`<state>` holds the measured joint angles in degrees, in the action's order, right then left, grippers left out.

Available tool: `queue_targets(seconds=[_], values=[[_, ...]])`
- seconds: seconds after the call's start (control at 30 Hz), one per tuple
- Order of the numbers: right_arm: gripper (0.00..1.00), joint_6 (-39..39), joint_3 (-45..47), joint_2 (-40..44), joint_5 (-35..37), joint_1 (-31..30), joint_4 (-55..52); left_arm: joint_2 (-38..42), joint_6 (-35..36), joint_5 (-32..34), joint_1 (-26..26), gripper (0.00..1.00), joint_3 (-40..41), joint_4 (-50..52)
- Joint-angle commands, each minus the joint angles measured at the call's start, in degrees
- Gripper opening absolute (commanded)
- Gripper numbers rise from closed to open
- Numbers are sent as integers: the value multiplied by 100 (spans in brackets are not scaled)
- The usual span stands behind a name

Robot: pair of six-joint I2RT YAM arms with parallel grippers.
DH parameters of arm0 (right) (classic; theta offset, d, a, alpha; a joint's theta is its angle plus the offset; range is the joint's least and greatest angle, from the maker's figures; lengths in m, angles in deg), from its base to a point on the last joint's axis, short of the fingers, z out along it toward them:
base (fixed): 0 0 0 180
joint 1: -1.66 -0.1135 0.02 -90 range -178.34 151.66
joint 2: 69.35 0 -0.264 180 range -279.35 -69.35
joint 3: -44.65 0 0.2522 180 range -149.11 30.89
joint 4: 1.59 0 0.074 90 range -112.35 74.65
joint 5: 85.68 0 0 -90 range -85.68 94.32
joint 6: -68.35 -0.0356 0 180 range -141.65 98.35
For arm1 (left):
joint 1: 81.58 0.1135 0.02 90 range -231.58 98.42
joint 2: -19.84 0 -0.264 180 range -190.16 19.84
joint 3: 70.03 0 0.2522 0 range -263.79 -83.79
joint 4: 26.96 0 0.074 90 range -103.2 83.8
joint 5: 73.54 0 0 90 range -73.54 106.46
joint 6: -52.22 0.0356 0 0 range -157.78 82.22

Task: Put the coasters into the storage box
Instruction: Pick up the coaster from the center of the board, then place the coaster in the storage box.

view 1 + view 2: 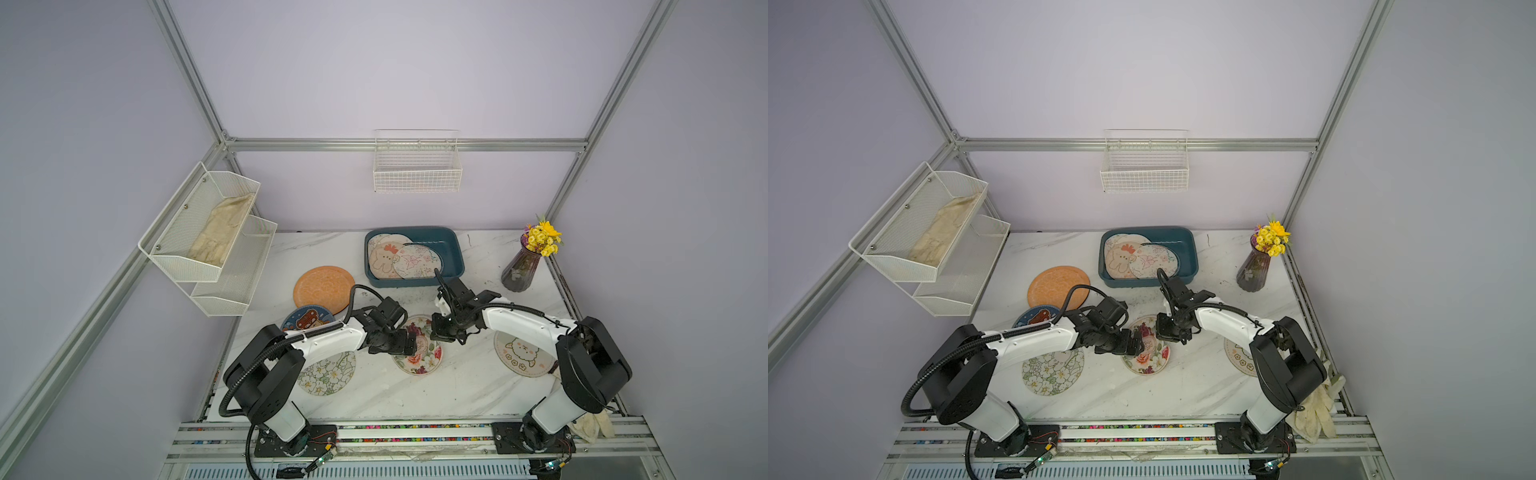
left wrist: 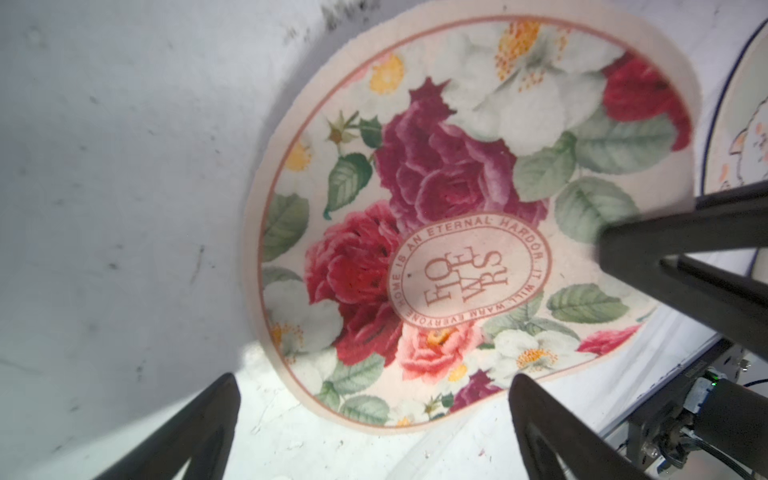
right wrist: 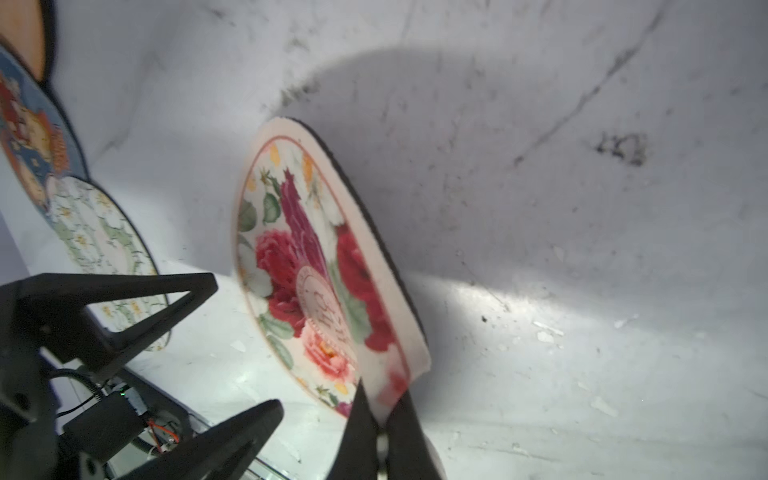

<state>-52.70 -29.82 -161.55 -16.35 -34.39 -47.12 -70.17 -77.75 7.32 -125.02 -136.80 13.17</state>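
The coasters are thin round mats, some loose on the white marble table (image 1: 415,399) and some in the box. Nearest the arm bases lie two flat ones. The white-blossom coaster (image 1: 328,376), cream with green leaves, is partly under the left arm. The sheep coaster (image 1: 517,353), cream with a cartoon sheep and small flowers, is partly under the right arm.

Between them, mid-table, is the rose coaster (image 1: 419,363). It is cream with a thin pink ring, red, magenta and white blooms, green leaves and an oval text badge. The right gripper (image 3: 384,419) has its fingers pressed together on this mat's rim. That side is tilted up off the table, showing a dark underside. The left gripper (image 2: 376,380) hangs just over the opposite side with its fingers spread wide and nothing between them.

Further back on the left, the navy bear coaster (image 1: 307,319) is partly hidden by the left arm. Just beyond it lies the plain textured orange coaster (image 1: 322,289), and the two overlap slightly in both top views.

At the far edge stands the storage box (image 1: 415,283), a shallow teal tray with rounded corners. It holds the bunny coaster (image 1: 382,259) and the line-drawn flower coaster (image 1: 415,261), which overlap, and another pale coaster (image 1: 388,239) behind them. All three sit toward its left half. A dark vase (image 1: 519,270) of yellow flowers stands well to its right.
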Motion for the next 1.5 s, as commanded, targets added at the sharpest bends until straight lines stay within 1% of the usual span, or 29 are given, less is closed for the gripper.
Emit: queue_targets(seconds=[0.0,0.13,0.3,0.33,0.5,0.67,0.8,0.93,1.03,1.13,1.3,1.47], values=[[0,46,-612,130,-140,-31,-378,454,-95,84,103,100,267,-201],[0,122,-1493,-142,-156,-30,-637,721,-99,134,229,100,309,-177],[0,408,-2781,-747,-98,-14,-1001,850,-90,206,357,100,342,-65],[0,464,-3070,-899,-95,0,-1062,1064,-83,218,386,100,344,-22],[0,691,-4502,-1818,-111,126,-1324,1220,-3,234,483,100,396,15],[0,863,-6057,-2915,-156,215,-1526,1353,-2,291,569,100,471,11],[0,834,-7281,-3788,-149,323,-1566,1418,-12,326,615,100,511,83],[0,724,-8192,-4479,-121,517,-1561,1443,-11,363,679,100,511,189],[0,704,-8489,-4839,-93,718,-1549,1451,-11,378,726,100,510,238],[0,752,-8453,-5034,-61,955,-1521,1451,-12,379,754,100,511,268],[0,911,-8062,-5192,29,1342,-1507,1443,-32,370,783,100,527,279],[0,1036,-7679,-5211,230,1587,-1570,1425,-49,370,788,100,527,265]])
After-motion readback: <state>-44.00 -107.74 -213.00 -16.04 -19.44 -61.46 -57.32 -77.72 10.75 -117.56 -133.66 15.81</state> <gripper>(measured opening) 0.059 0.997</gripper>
